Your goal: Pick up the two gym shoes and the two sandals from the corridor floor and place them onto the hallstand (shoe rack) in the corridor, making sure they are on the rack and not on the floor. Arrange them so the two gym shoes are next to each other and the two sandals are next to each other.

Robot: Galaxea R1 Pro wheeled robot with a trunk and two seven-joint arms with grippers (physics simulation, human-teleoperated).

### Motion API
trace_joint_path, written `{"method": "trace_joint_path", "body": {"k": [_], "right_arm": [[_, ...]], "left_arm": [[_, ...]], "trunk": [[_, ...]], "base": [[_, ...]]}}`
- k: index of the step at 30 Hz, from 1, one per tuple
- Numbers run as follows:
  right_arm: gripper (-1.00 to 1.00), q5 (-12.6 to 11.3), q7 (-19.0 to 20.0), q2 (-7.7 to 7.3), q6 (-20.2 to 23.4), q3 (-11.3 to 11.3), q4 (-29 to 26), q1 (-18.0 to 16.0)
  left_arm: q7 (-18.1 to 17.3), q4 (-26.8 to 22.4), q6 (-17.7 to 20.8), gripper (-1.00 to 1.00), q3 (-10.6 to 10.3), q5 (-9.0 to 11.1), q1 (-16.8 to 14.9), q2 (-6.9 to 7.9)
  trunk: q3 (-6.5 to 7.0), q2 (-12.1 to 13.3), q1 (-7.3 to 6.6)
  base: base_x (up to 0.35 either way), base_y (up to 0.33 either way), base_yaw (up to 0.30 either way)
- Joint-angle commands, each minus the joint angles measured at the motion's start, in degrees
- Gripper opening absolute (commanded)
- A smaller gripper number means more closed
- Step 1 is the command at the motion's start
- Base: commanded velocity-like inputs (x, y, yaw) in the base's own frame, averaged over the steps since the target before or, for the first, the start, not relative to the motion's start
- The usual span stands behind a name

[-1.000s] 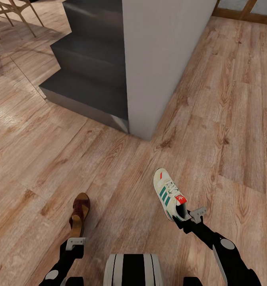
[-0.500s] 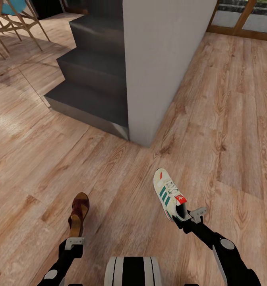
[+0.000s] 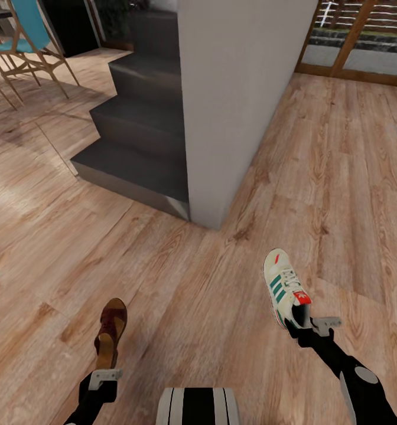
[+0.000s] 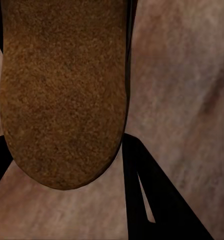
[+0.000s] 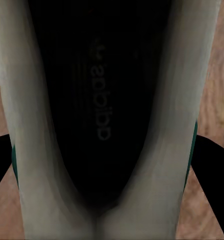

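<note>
Gripping sandal [image 3: 108, 330] and sneaker [image 3: 286, 289]

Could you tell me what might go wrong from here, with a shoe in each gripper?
The right gripper holds the gym shoe only by its heel, so it could tip or slip out. The left gripper grips the sandal at one end too. The grey wall corner stands close ahead, a likely snag.

Dark grey stairs [image 3: 140, 141] climb toward eleven o'clock — a pale wall [image 3: 240, 88] at twelve, blue-seated chair [image 3: 27, 44] at ten.
</note>
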Motion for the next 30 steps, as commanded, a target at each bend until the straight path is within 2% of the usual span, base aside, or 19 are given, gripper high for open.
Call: {"method": "trace_joint_path", "body": {"k": [1,5,7,11,14,17,20,25,30], "right_arm": [[-1.00,0.9,-0.1,0.04,-0.5,-1.3,0.7,0.0],[-1.00,2.0,-0.8,0.03,-1.6,-3.7,4.1,0.0],[-1.00,2.7,-1.3,0.03,-3.5,-5.2,6.5,0.0],[-1.00,3.2,-2.4,0.06,-9.4,-8.5,12.2,0.0],[-1.00,3.3,-4.9,0.02,-14.1,-11.3,17.6,0.0],[-1.00,3.4,-7.2,-0.04,-16.7,-12.8,21.2,0.1],[-1.00,4.0,-8.5,-0.23,-18.4,-13.3,23.9,0.5],[-1.00,7.7,-9.4,-0.37,-22.6,-13.7,26.9,1.9],[-1.00,8.3,-9.6,-0.37,-23.9,-13.8,28.3,2.6]], "left_arm": [[-0.4,0.1,-1.2,-1.00,0.5,0.1,0.4,0.03],[-0.5,-0.1,-3.2,-1.00,0.4,1.5,1.6,0.06],[-0.5,-0.3,-3.7,-1.00,0.5,1.9,2.4,0.09],[-0.5,-0.5,-4.4,-1.00,0.5,2.3,3.8,0.34],[-0.5,-0.6,-5.7,-1.00,0.5,2.5,4.6,0.75],[-0.5,-0.5,-6.9,-1.00,0.4,2.5,5.0,0.92],[-0.5,-0.5,-7.6,-1.00,0.4,2.5,5.7,1.04],[-0.5,-0.6,-8.1,-1.00,0.4,2.7,6.9,1.03],[-0.5,-0.2,-9.4,-1.00,0.4,2.6,7.1,1.00]], "trunk": [[0.29,0.0,-0.03],[1.53,0.1,-0.13],[2.15,0.1,-0.19],[3.39,0.1,-0.29],[4.33,0.2,-0.37],[5.26,0.2,-0.44],[6.19,0.3,-0.52],[7.74,0.3,-0.65],[9.29,0.4,-0.78]], "base": [[0.000,0.000,-0.069],[0.000,0.000,-0.069],[0.000,0.000,-0.069],[0.000,0.000,-0.066],[0.000,0.000,-0.063],[0.000,0.000,-0.063],[0.000,0.000,-0.044],[0.000,0.000,-0.012],[0.000,0.000,-0.001]]}}
